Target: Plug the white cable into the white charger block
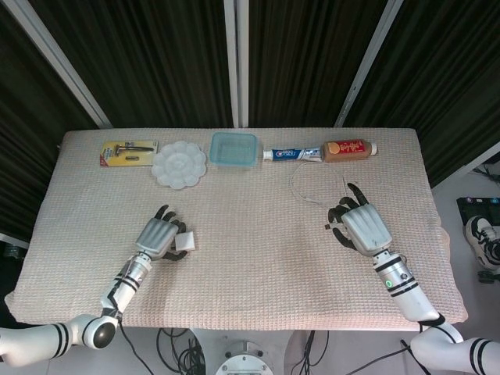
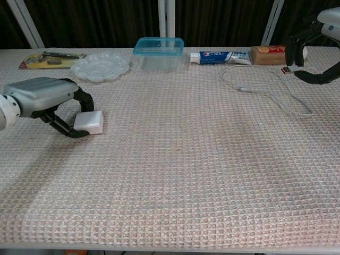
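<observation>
White charger block [image 2: 88, 121] gripped by left hand [image 2: 45, 101]; right hand [image 1: 361, 228] (half cropped) pinches cable plug [image 2: 285, 69].

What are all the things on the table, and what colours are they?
White plastic charger block: one, white, near left, held by the left hand.
Thin white cable: one, white, right side, one end held up by the right hand.
Toothpaste tube: one, white and blue, back edge.
Brown bottle: one, brown, lying beside the toothpaste.
Clear plastic box: one, blue-rimmed, back middle.
Round paint palette: one, white, back left.
Razor pack: one, yellow card, back left corner.
Woven table cover: one, beige.
Left hand: grey, grips the block.
Right hand: grey, pinches the cable plug.
</observation>
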Available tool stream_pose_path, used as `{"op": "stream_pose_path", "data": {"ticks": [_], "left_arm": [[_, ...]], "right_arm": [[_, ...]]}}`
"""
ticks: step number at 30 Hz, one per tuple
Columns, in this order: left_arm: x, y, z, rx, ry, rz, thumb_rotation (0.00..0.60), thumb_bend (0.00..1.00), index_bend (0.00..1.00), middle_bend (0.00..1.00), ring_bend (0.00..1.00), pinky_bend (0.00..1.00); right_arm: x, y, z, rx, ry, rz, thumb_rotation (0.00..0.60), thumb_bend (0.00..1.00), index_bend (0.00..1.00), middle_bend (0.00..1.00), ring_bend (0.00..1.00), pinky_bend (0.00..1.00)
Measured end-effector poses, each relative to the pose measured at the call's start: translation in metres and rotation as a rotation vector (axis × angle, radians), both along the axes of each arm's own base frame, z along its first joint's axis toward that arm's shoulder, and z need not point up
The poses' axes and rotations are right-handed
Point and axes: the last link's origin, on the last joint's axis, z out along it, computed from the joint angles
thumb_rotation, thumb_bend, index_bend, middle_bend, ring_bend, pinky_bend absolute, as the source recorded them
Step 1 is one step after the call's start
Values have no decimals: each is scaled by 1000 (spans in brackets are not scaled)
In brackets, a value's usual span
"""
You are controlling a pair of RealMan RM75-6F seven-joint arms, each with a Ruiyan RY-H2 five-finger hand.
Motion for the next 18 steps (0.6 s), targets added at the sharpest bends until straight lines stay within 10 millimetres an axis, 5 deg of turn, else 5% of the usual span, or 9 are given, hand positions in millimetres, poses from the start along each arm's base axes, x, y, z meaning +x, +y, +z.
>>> {"op": "stream_pose_path", "data": {"ticks": [9,18], "left_arm": [[16,4,3,27,-49,-41,434,249,451,473,205,64],[44,12,5,35,-49,-91,425,250,451,485,231,67]], "right_arm": [[6,-2,-2,12,-11,6,600,327,621,539,296,83],[39,-9,-28,99,-78,22,600,327,629,545,296,82]]}}
